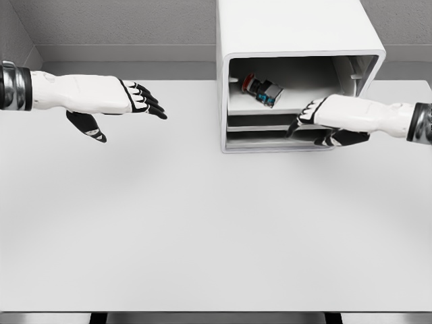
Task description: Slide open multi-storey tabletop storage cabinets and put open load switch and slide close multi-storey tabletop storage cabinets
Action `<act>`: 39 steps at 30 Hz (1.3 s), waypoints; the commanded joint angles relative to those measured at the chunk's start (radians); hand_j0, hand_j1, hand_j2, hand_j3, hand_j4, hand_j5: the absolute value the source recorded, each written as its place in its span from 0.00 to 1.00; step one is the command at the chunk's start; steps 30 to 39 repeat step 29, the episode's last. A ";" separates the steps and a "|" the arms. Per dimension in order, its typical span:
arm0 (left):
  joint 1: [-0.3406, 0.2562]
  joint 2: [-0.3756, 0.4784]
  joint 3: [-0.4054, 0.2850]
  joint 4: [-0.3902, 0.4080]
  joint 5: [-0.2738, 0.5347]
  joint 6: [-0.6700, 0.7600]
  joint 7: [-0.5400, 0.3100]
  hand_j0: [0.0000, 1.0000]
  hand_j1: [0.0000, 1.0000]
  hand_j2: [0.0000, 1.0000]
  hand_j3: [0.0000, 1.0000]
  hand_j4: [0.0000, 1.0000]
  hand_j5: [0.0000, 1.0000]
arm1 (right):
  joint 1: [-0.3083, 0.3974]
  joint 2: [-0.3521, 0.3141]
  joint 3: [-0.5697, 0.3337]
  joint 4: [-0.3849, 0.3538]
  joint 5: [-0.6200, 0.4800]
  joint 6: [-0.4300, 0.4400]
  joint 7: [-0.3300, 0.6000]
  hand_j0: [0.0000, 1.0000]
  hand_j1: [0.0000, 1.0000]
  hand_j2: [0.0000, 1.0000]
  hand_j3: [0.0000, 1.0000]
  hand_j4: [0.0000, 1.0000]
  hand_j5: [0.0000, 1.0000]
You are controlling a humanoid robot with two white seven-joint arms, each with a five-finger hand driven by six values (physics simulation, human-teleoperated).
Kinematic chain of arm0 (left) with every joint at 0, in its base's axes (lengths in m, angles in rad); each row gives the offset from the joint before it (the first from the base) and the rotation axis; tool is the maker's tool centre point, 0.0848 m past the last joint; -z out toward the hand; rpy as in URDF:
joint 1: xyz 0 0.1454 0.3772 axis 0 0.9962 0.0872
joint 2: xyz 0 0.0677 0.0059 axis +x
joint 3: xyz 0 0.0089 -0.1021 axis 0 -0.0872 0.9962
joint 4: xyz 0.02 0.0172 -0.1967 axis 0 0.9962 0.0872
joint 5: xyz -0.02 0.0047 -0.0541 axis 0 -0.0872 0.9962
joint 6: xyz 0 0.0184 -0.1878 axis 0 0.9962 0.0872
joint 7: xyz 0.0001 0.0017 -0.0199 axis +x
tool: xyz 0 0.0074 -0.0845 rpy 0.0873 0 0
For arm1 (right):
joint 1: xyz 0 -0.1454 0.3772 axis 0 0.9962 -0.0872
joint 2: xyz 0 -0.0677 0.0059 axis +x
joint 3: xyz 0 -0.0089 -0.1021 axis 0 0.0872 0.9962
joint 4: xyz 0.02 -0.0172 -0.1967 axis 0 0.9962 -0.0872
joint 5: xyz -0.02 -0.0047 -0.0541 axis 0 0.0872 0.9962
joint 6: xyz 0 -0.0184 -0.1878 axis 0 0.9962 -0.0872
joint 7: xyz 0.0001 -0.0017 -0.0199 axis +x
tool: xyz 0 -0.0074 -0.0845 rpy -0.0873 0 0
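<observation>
Left hand (138, 100) comes in from the left edge, hanging above the table (202, 223) well left of the cabinet; fingers stretched out flat and relaxed, thumb hanging down below the palm, nothing in it. White forearm, dark segmented wrist cuff at the picture edge. The hand is well apart from everything else on the table.

Table is a plain light grey surface filling most of the view, a grey wall behind it.

Storage cabinet (297, 40) sits at the back of the table, right of centre, white boxy shell with rounded corners, front facing the camera. Top compartment is open to view; below it the edges of two thin shelves or drawer fronts stack up, dark gaps between them.

Load switch (262, 90) lies inside the top compartment, left half, tilted on its side on the shelf floor: red cap end toward upper left, dark body, teal bit at lower right. Not touching any hand.

Right hand (317, 121) comes in from the right edge, palm at the cabinet's front, lower right, level with the thin shelf edges. Fingers are curled with dark fingertips at the shelf fronts; whether they actually grip an edge I cannot tell. The hand is just right of and below the switch, apart from it
</observation>
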 commanded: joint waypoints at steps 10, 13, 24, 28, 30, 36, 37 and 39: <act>0.000 0.001 0.001 0.001 0.005 0.003 0.000 1.00 1.00 1.00 1.00 1.00 1.00 | -0.067 0.054 0.076 0.091 0.004 0.003 0.000 0.69 0.69 0.69 0.69 0.69 0.69; 0.000 0.001 0.001 0.001 0.007 0.003 0.000 1.00 1.00 1.00 1.00 1.00 1.00 | -0.069 0.054 0.075 0.093 0.009 0.003 0.000 0.69 0.69 0.69 0.69 0.69 0.69; 0.000 0.001 0.003 0.029 0.008 0.003 0.000 1.00 1.00 1.00 1.00 1.00 1.00 | 0.187 -0.133 -0.251 -0.130 0.000 0.003 0.000 1.00 1.00 1.00 1.00 1.00 1.00; 0.002 0.001 0.003 0.029 0.007 0.003 0.000 1.00 1.00 1.00 1.00 1.00 1.00 | 0.236 -0.140 -0.252 -0.159 -0.002 0.003 0.000 1.00 1.00 1.00 1.00 1.00 1.00; 0.002 0.001 0.003 0.029 0.007 0.003 0.000 1.00 1.00 1.00 1.00 1.00 1.00 | 0.238 -0.140 -0.249 -0.157 -0.002 0.003 0.000 1.00 1.00 1.00 1.00 1.00 1.00; 0.002 0.001 0.003 0.029 0.007 0.003 0.000 1.00 1.00 1.00 1.00 1.00 1.00 | 0.238 -0.140 -0.249 -0.157 -0.002 0.003 0.000 1.00 1.00 1.00 1.00 1.00 1.00; 0.002 0.001 0.003 0.029 0.007 0.003 0.000 1.00 1.00 1.00 1.00 1.00 1.00 | 0.238 -0.140 -0.249 -0.157 -0.002 0.003 0.000 1.00 1.00 1.00 1.00 1.00 1.00; 0.002 0.001 0.003 0.029 0.007 0.003 0.000 1.00 1.00 1.00 1.00 1.00 1.00 | 0.238 -0.140 -0.249 -0.157 -0.002 0.003 0.000 1.00 1.00 1.00 1.00 1.00 1.00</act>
